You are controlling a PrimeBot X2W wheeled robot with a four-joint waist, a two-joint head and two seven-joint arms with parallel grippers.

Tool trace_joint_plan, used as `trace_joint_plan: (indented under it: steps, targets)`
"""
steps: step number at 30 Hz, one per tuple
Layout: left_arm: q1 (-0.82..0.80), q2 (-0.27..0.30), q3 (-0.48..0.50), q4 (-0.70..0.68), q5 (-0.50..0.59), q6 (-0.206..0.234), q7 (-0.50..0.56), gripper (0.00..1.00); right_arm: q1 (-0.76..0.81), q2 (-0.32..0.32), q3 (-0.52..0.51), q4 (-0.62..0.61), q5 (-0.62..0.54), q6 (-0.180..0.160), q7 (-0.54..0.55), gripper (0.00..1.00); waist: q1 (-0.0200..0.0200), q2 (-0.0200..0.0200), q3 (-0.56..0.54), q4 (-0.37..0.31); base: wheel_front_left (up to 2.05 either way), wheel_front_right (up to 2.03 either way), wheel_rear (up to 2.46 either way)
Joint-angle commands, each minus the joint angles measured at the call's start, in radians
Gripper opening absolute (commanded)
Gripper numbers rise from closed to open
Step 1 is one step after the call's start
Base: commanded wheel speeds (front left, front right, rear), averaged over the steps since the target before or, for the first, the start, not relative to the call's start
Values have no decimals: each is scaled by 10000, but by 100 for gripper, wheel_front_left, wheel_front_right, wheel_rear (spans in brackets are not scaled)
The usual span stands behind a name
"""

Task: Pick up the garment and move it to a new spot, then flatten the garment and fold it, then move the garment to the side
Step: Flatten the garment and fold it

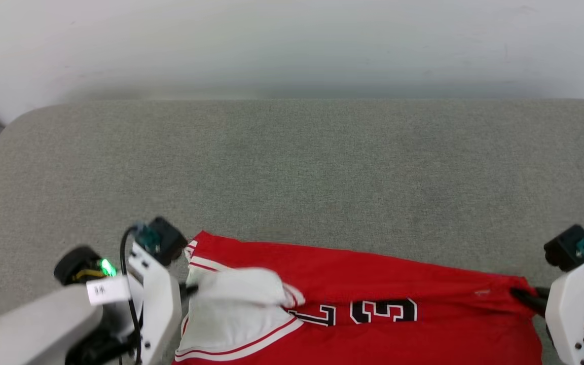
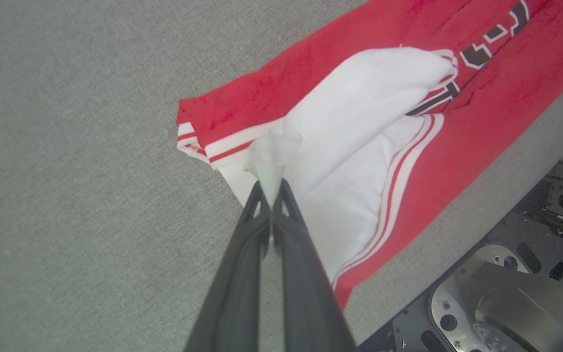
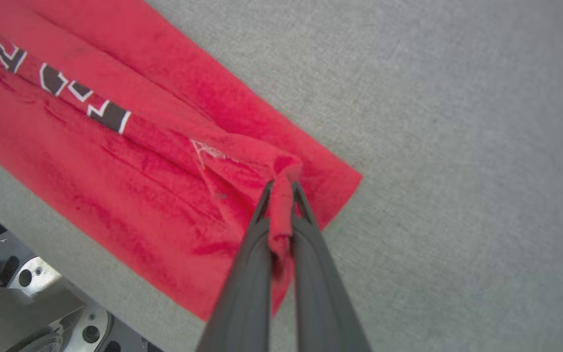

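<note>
The garment, a red jersey with a white inside, striped trim and black-outlined lettering, lies stretched sideways along the near edge of the grey cushioned surface. My left gripper is shut on a pinch of the white cloth; the left wrist view shows the gripper with white cloth of the garment bunched between the tips. My right gripper is shut on the red hem corner; in the right wrist view the gripper holds a fold of the red garment between its fingers.
The grey fabric surface stretches wide behind the garment up to a pale wall. The robot's metal base shows beyond the surface's near edge.
</note>
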State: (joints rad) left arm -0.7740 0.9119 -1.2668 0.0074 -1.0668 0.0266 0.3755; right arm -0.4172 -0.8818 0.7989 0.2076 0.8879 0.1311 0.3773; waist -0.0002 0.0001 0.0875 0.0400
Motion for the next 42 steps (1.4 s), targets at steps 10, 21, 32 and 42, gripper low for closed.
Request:
trace_joint_plan:
  steps: [10, 21, 32, 42]
  targets:
    - [1986, -399, -100, 170, 53, 515, -331, 0, 1172, 693, -232, 471, -430, -7, -137, 0, 2, -1, 410, -85, 0, 0, 0]
    - [2249, -401, 620, 297, 634, 1322, -2283, 100, 1306, 440, -1090, 100, -419, -6, -864, 100, 2, -1, -206, -137, 0, 0, 0]
    - [2981, -922, 1853, 354, 1345, 3318, -5814, 100, 2403, 297, -3297, -76, 1081, -6, -573, 100, 2, -1, -278, -130, 0, 0, 0]
    - [3986, -2115, 3998, 349, 3158, 4768, -6420, 100, 3024, 1149, -4155, 761, 2428, -6, 180, 100, 2, -1, 127, 85, 0, 0, 0]
